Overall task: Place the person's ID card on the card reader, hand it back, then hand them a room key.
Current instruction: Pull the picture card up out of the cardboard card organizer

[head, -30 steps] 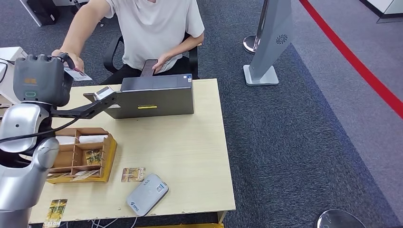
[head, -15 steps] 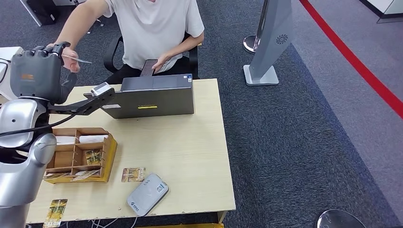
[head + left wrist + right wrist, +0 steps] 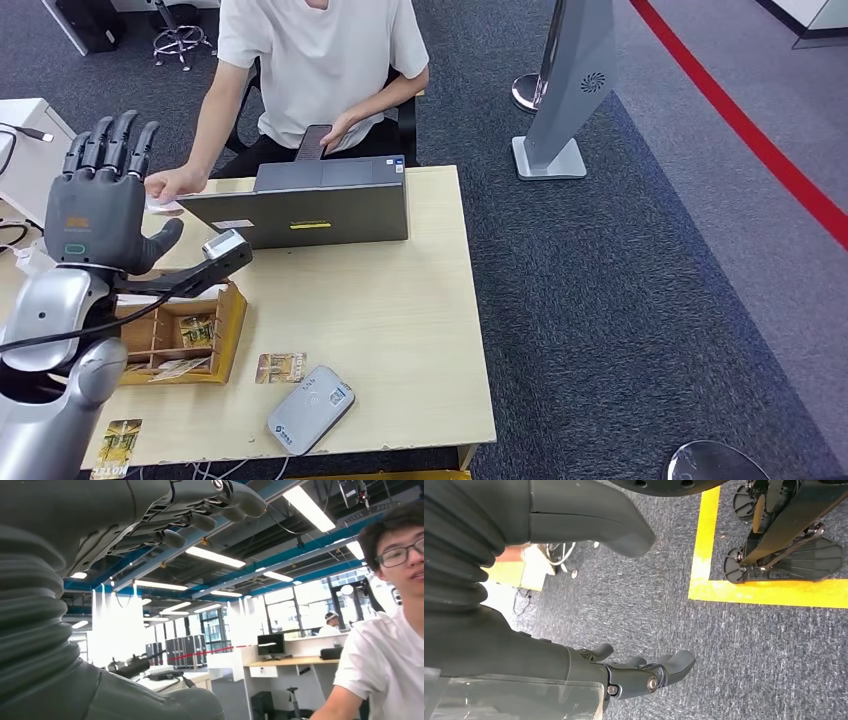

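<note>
Head view looks down on table point(image 3: 400, 330); left wrist faces ceiling, right floor

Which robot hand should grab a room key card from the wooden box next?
Probably the left hand: it is raised and open just above the wooden compartment box of cards. The right hand hangs toward the carpet.

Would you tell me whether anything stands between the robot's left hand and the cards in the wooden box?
Nothing visible does. The left hand hovers open above the open-topped wooden box holding the cards; the laptop and the person's hand lie beyond it, off that path.
</note>
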Controlling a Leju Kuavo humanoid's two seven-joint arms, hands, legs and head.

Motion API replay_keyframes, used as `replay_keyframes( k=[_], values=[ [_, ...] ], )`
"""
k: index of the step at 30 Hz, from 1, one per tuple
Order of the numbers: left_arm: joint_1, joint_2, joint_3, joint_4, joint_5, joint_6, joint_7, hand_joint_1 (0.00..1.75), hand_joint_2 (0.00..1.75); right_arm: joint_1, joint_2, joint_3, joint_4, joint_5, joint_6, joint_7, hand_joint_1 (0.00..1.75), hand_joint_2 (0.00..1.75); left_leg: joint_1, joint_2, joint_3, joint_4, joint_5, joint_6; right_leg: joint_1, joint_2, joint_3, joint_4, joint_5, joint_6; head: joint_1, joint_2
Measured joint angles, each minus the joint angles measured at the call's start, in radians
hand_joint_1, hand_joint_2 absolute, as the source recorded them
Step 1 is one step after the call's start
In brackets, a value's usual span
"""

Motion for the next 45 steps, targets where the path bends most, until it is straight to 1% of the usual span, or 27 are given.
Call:
replay_keyframes(
  k=[3, 6, 11, 12, 14, 19, 27, 32, 37, 45],
  values=[
    [0.096, 0.008, 0.004, -0.069, 0.025, 0.007, -0.023, 0.0, 1.75, 0.005, 0.001, 0.0, 0.0, -0.028, -0.005, -0.005, 0.0, 1.75, 0.0, 0.001, 0.0, 0.0, -0.001, 0.0, 0.0, 0.001, 0.0, 0.0, 0.0, 0.0, 0.0, 0.0],
    [0.227, 0.021, 0.005, -0.14, 0.036, 0.031, -0.041, 0.0, 1.75, 0.013, 0.003, -0.001, 0.0, -0.052, -0.011, -0.009, 0.0, 1.75, 0.0, 0.002, 0.0, 0.0, -0.002, 0.0, 0.0, 0.002, 0.0, 0.0, -0.001, 0.0, 0.0, 0.0],
    [0.446, 0.044, 0.005, -0.228, 0.039, 0.098, -0.076, 0.0, 1.75, 0.023, 0.005, -0.005, 0.0, -0.078, -0.018, -0.011, 0.0, 1.75, 0.0, 0.002, 0.0, 0.0, -0.003, -0.001, 0.0, 0.002, -0.001, -0.001, -0.002, 0.0, 0.0, 0.0],
    [0.477, 0.047, 0.005, -0.239, 0.039, 0.105, -0.08, 0.0, 1.75, 0.025, 0.006, -0.005, 0.0, -0.079, -0.019, -0.012, 0.0, 1.75, 0.0, 0.002, 0.0, 0.0, -0.003, -0.001, 0.0, 0.002, -0.001, -0.001, -0.002, 0.0, 0.0, 0.0],
    [0.516, 0.052, 0.005, -0.253, 0.039, 0.111, -0.084, 0.0, 1.75, 0.026, 0.006, -0.007, 0.0, -0.079, -0.02, -0.014, 0.0, 1.75, 0.0, 0.001, 0.0, 0.0, -0.003, -0.001, 0.0, 0.001, -0.001, -0.001, -0.002, 0.001, 0.0, 0.0],
    [0.562, 0.058, 0.007, -0.277, 0.041, 0.114, -0.087, 0.0, 1.75, 0.028, 0.007, -0.009, 0.0, -0.082, -0.02, -0.016, 0.0, 1.75, 0.0, 0.001, 0.0, 0.0, -0.003, 0.0, 0.0, 0.0, 0.0, -0.001, -0.002, 0.0, 0.0, 0.0],
    [0.584, 0.058, 0.009, -0.289, 0.046, 0.112, -0.091, 0.0, 1.75, 0.028, 0.007, -0.01, 0.0, -0.093, -0.02, -0.017, 0.0, 1.75, 0.0, 0.001, 0.001, 0.0, -0.003, 0.0, 0.0, 0.0, 0.0, -0.001, -0.001, 0.0, 0.0, 0.0],
    [0.647, 0.058, 0.012, -0.295, 0.043, 0.126, -0.104, 0.0, 1.75, 0.03, 0.007, -0.011, 0.0, -0.102, -0.023, -0.027, 0.0, 1.75, 0.0, 0.002, 0.001, 0.0, -0.003, -0.001, 0.0, 0.001, 0.0, -0.001, -0.002, 0.0, 0.0, 0.0],
    [0.695, 0.057, 0.026, -0.294, -0.005, 0.177, -0.072, 0.0, 1.75, 0.031, 0.007, -0.01, 0.0, -0.111, -0.028, -0.026, 0.0, 1.75, 0.0, 0.001, 0.0, 0.0, -0.003, -0.001, 0.0, 0.001, 0.0, -0.001, -0.002, 0.001, 0.0, 0.0],
    [0.713, 0.036, 0.089, -0.255, -0.038, 0.209, -0.031, 0.0, 1.75, 0.032, 0.007, -0.01, 0.0, -0.112, -0.029, -0.018, 0.0, 1.75, 0.0, 0.001, 0.001, 0.0, -0.003, -0.001, 0.0, 0.001, 0.0, -0.001, -0.002, 0.0, 0.0, 0.0]
  ],
)
